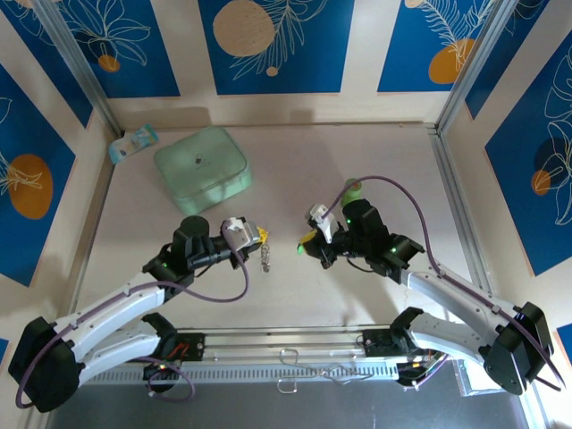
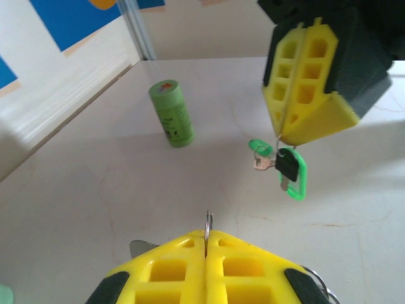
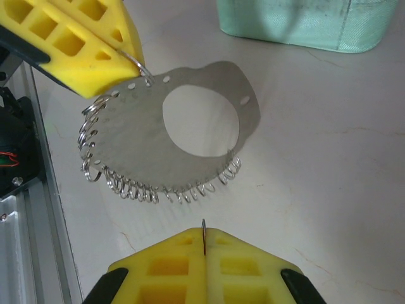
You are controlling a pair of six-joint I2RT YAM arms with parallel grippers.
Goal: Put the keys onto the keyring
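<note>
The keys [image 2: 281,166] hang in a small bunch: a bright green loop, a black-headed key and a small pale key. They dangle from a thin wire ring pinched in my right gripper [image 2: 283,134], which is shut [image 3: 204,237]. The keyring [image 3: 177,142] is a flat silvery plate with a big round hole and several wire rings along its edge. My left gripper [image 3: 131,56] is shut on one of those rings [image 2: 207,235]. In the top view the left gripper [image 1: 261,236] and right gripper [image 1: 311,242] face each other above the table's middle, a short gap apart, the keyring [image 1: 265,257] hanging below the left one.
A mint-green square box [image 1: 202,168] sits at the back left, with a small blue-white packet [image 1: 132,143] beyond it. An upright green cylinder [image 2: 172,114] [image 1: 354,188] stands behind the right arm. A metal rail [image 1: 295,344] runs along the near edge.
</note>
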